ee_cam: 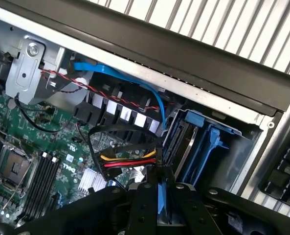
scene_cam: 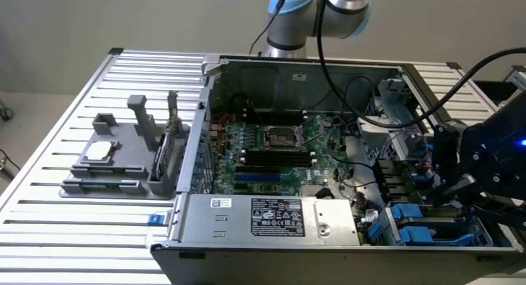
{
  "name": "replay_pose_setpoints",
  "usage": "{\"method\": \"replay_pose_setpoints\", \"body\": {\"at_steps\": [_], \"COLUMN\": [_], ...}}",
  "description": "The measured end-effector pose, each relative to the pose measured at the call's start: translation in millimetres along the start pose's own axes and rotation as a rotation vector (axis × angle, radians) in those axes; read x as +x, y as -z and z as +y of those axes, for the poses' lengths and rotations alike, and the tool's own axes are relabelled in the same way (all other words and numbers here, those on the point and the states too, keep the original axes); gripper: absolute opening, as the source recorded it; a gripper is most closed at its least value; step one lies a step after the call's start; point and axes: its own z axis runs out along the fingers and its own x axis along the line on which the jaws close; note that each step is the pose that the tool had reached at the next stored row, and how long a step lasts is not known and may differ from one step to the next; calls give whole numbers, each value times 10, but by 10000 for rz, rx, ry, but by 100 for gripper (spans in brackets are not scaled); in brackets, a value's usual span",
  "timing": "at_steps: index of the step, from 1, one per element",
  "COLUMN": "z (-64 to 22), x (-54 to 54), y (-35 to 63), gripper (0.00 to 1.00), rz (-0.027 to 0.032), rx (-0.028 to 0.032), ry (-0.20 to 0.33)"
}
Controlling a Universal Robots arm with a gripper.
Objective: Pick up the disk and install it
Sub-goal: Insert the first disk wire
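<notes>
End effector (ee_cam: 160, 182) is pinching the power cable by its connector, close to the drive bay (ee_cam: 247, 147); lining it up with the drive's socket is likely mattering most.

Bright even light; glare on slatted table (scene_cam: 74, 242); case (scene_cam: 279, 76) interior shadowed.

Camera setup: two views, one open computer case (scene_cam: 279, 82).
Exterior: high, oblique, well back over the slatted table (scene_cam: 49, 236). Wrist: close above the case's drive-bay corner, facing in. Shared: motherboard (scene_cam: 324, 134), blue drive bays (scene_cam: 411, 217).
</notes>
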Motion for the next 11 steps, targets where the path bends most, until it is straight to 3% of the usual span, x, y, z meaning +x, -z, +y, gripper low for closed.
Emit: {"method": "replay_pose_setpoints", "body": {"at_steps": [3, 8, 11], "z": [25, 47, 58], "x": [64, 117, 118], "y": [13, 80, 97], "gripper": [16, 16, 16], "rz": [-180, -574, -739], "rx": [70, 227, 281], "ry": [-7, -33, -136]}}
